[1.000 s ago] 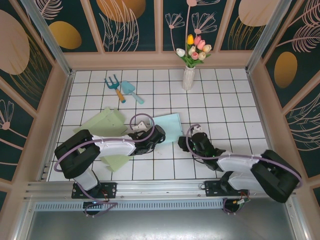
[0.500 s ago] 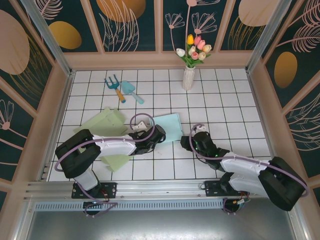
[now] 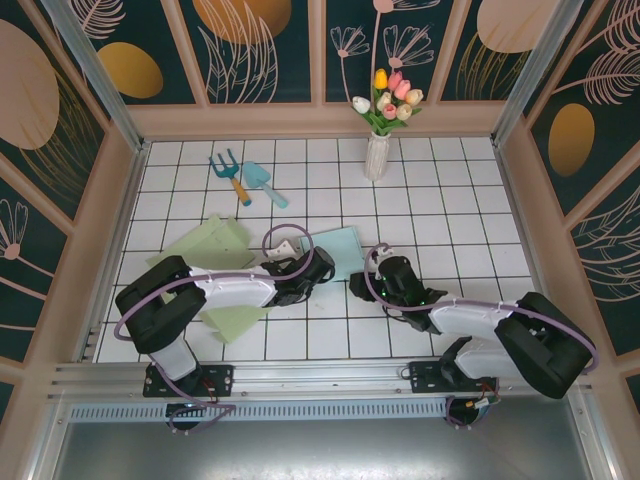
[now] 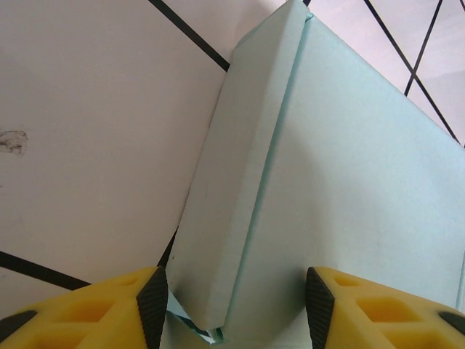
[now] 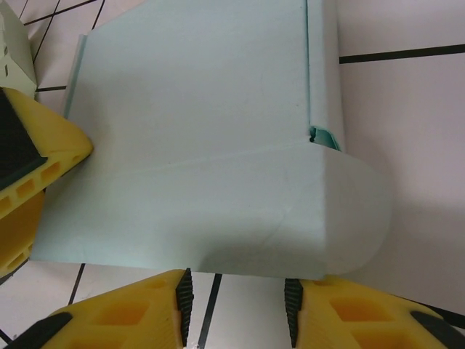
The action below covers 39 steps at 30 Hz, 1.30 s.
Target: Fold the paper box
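The pale blue paper box (image 3: 340, 245) lies flat on the white tiled bench (image 3: 440, 200), near the middle and a little toward the arms. The left arm (image 3: 235, 290) reaches in from the left to the box's near left corner, and the right arm (image 3: 470, 315) reaches in from the right, its end just beside the near right corner. In the left wrist view the left fingers (image 4: 145, 309) stand wide apart over the box (image 4: 349, 182), with a narrow folded-over flap (image 4: 232, 189) running away from them along the panel's left edge; that flap's near corner sits close against the left pad, and nothing is pinched. In the right wrist view the right fingers (image 5: 123, 316) stand only narrowly apart, with bare tile and a dark grout line between the pads; they hold nothing, and the box's (image 5: 211, 145) near edge lies just beyond the tips, with a rounded flap (image 5: 349, 211) at its right corner. Two pale green sheets (image 3: 205, 245) lie left of the box, under and beside the left arm. Farther back stand a vase of tulips (image 3: 376, 155), a garden fork (image 3: 230, 175) and a small trowel (image 3: 264, 184).
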Tool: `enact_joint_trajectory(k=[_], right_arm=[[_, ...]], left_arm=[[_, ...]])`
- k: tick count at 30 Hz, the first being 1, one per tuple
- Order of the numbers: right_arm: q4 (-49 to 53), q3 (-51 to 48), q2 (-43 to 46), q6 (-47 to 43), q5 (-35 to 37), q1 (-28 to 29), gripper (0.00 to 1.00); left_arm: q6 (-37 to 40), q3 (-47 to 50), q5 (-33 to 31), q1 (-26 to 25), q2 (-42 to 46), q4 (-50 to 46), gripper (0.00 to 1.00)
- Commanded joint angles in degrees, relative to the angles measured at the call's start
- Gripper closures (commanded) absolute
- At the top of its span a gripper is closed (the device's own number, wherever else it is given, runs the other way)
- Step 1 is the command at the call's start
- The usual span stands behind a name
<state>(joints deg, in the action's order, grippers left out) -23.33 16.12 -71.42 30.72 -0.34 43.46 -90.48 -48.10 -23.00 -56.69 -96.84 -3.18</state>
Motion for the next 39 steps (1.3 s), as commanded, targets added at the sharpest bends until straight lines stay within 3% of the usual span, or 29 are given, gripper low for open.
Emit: enact_joint_trajectory(k=[1,15,19,30,39], right_arm=[[2.74,3.00,1.27,0.08,-0.03,-0.14,0.57],[15.45,3.14,12.51,0.05,8.90,0.69,0.48],[14.92,6.00,8.49,-3.02,9.69,-0.64,0.47],[7.74,10.58,-5.90,-6.48,2.06,-2.24,0.47],[6.70,9.90,-5.19,-4.59,-0.35,-2.24,0.56]], left_arm=[[1.38,0.81,2.21,-0.16,-1.86,-8.82,0.46],[1.27,0.55,1.47,-0.20,-0.01,-10.00,0.46],[1.27,0.46,1.96,-0.14,-0.27,-9.84,0.46],[1.69,0.10,2.40,-0.18,-0.23,-9.82,0.45],[1.95,-0.85,2.53,-0.17,-0.49,-10.40,0.44]])
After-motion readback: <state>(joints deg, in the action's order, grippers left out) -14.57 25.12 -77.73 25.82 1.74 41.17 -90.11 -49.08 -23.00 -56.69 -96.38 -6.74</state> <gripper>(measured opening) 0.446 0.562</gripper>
